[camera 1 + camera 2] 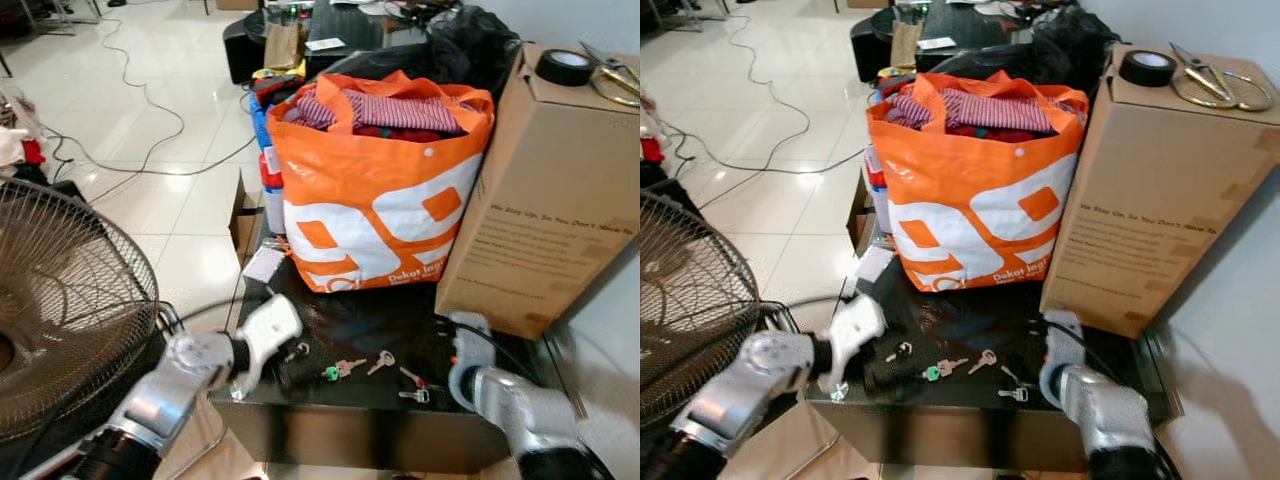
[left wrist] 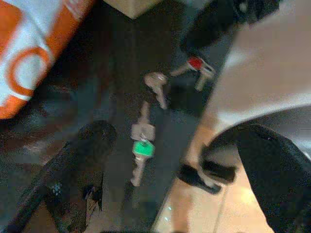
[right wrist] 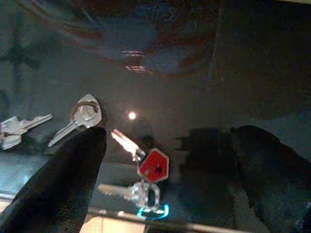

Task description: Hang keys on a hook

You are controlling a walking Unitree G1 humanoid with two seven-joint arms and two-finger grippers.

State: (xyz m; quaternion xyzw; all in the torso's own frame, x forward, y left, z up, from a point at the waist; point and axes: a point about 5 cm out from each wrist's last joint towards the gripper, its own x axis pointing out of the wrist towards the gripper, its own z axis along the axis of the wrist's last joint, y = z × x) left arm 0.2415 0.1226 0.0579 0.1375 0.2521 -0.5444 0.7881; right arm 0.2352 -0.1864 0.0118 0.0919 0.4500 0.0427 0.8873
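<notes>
Left gripper (image 2: 165, 145): hovering low over the front of the dark glossy table (image 1: 370, 310), fingers spread wide, gripping nothing.
Green-tagged keys (image 2: 141, 145): lying flat on the table, sitting right in the gap between the left gripper's 2 fingers, not touching either as far as I can see.
Single silver key (image 1: 381, 360): lying just past the green-tagged keys, on the far side from the left gripper.
Right gripper (image 3: 165, 184): also down near the table's front edge, fingers apart, holding nothing.
Red-tagged keys (image 3: 150, 170): resting on the table between the right gripper's 2 fingers, no contact showing.
Orange bag (image 1: 375, 195): sitting behind both grippers, stuffed with clothes.
Cardboard box (image 1: 550, 190): standing just beside the bag, on the right gripper's side.
</notes>
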